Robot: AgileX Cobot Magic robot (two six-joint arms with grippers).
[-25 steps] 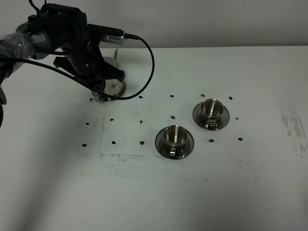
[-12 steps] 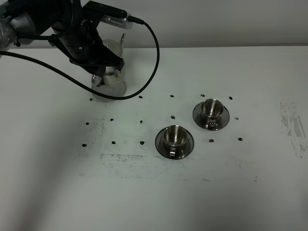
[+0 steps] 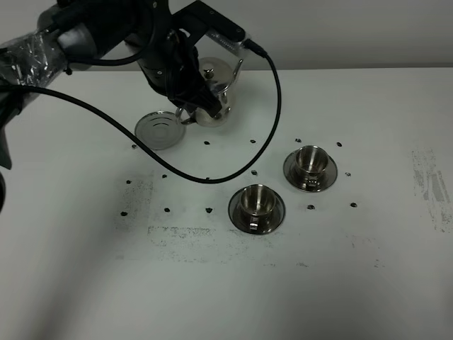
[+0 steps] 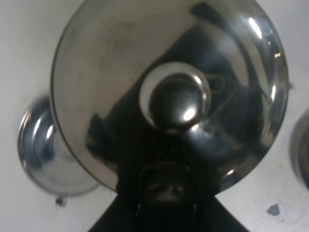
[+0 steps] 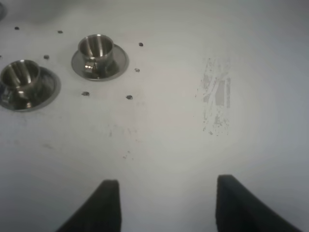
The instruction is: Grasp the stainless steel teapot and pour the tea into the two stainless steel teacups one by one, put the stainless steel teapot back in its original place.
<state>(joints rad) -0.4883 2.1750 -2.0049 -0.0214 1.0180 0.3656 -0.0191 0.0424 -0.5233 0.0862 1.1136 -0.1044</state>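
Near the desk's far edge, right of a bare steel saucer, left fingers clamp the stainless steel teapot; a slipping handle could swing it, spilling tea before the nearer teacup or farther teacup; right fingers apart

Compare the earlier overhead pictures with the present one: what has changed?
The left gripper, shut on the teapot, lifted it off a round steel disc and carried it right; the disc now lies uncovered. The near teacup and far teacup stayed in place.
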